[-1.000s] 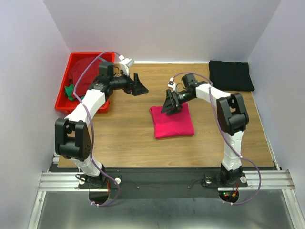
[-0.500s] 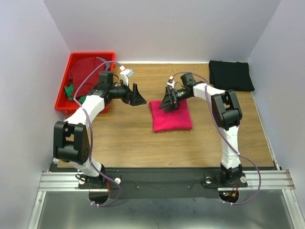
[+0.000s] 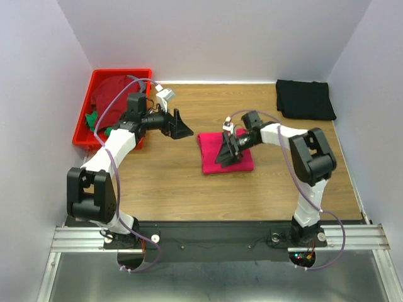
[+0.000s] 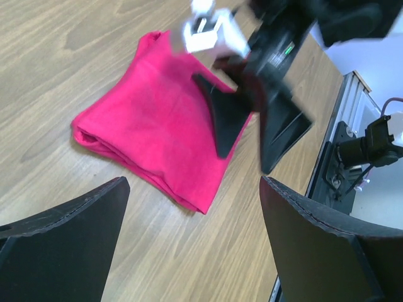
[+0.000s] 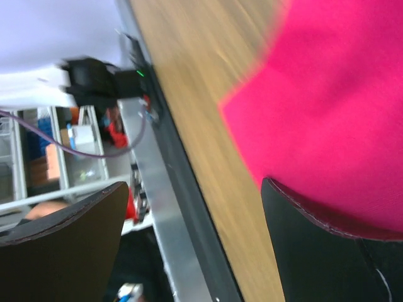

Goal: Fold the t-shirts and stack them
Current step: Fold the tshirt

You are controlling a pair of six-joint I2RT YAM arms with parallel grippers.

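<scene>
A bright pink-red t-shirt (image 3: 211, 162) lies folded on the middle of the table. My right gripper (image 3: 227, 152) hovers open low over its middle, with nothing between the fingers. In the right wrist view one finger (image 5: 327, 251) overlaps the pink cloth (image 5: 334, 100). My left gripper (image 3: 179, 126) stands open just left of the shirt, above bare wood. The left wrist view shows the pink shirt (image 4: 151, 119) ahead of the open left gripper (image 4: 195, 245), with the right gripper (image 4: 249, 119) on it. A folded black t-shirt (image 3: 305, 99) lies at the far right corner.
A red plastic bin (image 3: 121, 72) stands at the far left, holding a dark red shirt (image 3: 113, 94) and a green one (image 3: 93, 119). White walls close in the wooden table (image 3: 164, 182) on three sides.
The right gripper has moved from the pink shirt's far edge toward the near side, over its middle. The shirt has shifted slightly farther away. The left gripper has come a little nearer.
</scene>
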